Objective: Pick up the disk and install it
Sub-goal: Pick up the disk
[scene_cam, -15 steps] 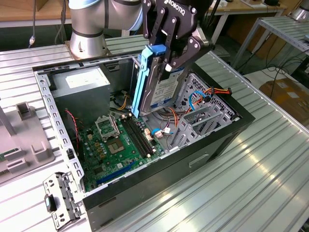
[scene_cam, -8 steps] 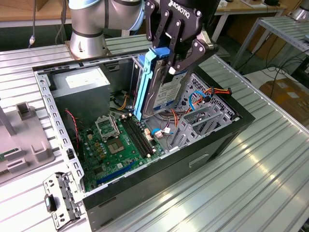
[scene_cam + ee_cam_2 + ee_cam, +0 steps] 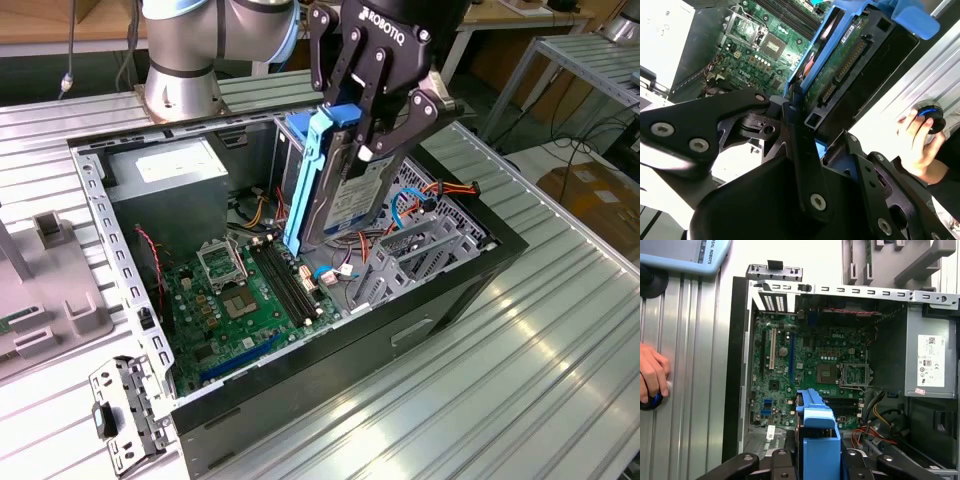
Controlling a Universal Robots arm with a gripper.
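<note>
"Had the arm got hold of the disk?"

"It had. The gripper (image 3: pixel 352 135) had its fingers clamped on the disk (image 3: pixel 345 200) and held it on edge, tilted, above the open case (image 3: pixel 470 275) on the bench (image 3: pixel 560 340)."

"So the pick-up was done. Was it installed?"

"No. Its lower end hung down inside the case, over the board (image 3: pixel 240 300) and beside the grey bay (image 3: pixel 425 245). Whether it touched anything there I couldn't tell. I judged the seating was all left to do. A person's hand (image 3: pixel 651 372) rested on a knob out on the bench."
</note>
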